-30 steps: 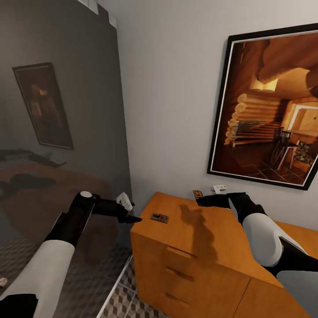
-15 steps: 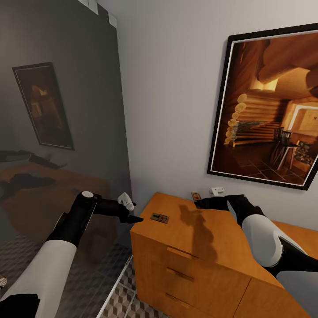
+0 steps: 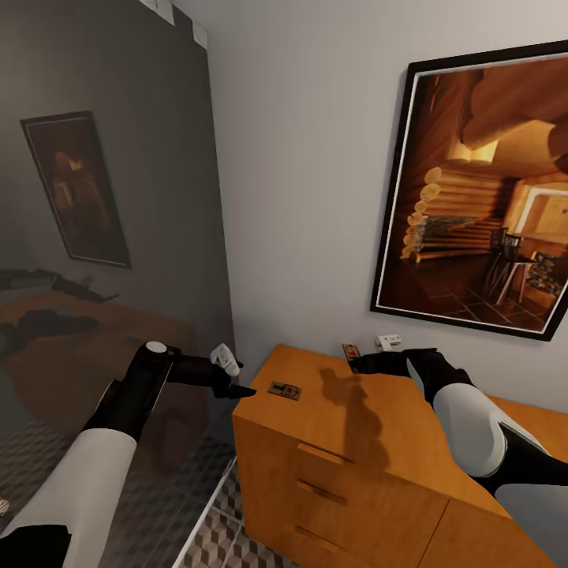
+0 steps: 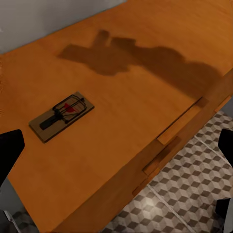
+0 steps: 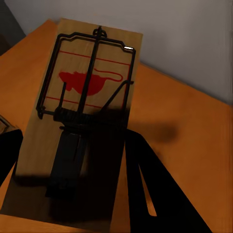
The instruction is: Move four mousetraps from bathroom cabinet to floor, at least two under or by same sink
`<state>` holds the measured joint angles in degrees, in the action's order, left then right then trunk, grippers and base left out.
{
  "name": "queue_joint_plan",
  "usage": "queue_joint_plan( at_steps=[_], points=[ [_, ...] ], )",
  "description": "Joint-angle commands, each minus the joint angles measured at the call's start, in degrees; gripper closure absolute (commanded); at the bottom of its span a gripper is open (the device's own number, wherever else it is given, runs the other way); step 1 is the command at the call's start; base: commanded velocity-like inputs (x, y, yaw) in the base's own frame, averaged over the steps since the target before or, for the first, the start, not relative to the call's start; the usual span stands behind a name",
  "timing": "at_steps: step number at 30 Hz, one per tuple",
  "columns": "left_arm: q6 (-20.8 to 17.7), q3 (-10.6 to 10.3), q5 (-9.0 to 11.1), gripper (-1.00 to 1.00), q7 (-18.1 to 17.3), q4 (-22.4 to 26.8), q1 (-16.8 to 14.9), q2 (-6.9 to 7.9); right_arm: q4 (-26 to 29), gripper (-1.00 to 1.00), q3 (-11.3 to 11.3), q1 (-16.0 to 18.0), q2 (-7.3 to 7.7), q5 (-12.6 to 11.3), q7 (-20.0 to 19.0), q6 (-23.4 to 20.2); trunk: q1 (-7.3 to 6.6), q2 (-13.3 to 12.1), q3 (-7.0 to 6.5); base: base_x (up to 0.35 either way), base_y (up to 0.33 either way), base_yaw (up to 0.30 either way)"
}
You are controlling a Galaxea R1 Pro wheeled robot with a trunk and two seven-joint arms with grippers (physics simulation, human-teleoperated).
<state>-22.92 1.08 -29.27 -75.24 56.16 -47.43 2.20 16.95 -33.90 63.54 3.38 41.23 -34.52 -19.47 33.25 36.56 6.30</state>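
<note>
Our right gripper (image 3: 355,362) has its fingers closed on 1 mousetrap (image 5: 80,121), tilted up near the cabinet's (image 3: 347,442) back edge. Our left gripper (image 3: 241,390), fingers spread wide, hovers beside the cabinet's left edge. Another mousetrap (image 4: 61,115) lies flat on top near that edge.

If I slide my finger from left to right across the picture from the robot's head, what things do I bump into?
Dark picture in the grey panel → left gripper → mousetrap lying flat on the cabinet → second mousetrap at the right gripper → white part of that gripper → big log cabin picture.
</note>
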Motion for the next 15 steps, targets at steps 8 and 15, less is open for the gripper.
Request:
queue_joint_plan(
  at_steps=[8,15],
  points=[
    [-0.01,-0.02,0.0,-1.0,-0.01,0.0,-0.01,-0.03,0.01,1.0,0.06,0.0,-0.04,-0.18,-0.32,-0.13,0.0,0.0,0.0,0.159,-0.062,0.0],
    [0.0,0.05,0.0,-1.0,-0.03,0.0,-0.03,0.06,0.01,1.0,0.07,0.0,-0.04,-0.18,-0.56,-0.13,0.0,0.0,0.0,0.018,-0.007,0.0]
  ],
)
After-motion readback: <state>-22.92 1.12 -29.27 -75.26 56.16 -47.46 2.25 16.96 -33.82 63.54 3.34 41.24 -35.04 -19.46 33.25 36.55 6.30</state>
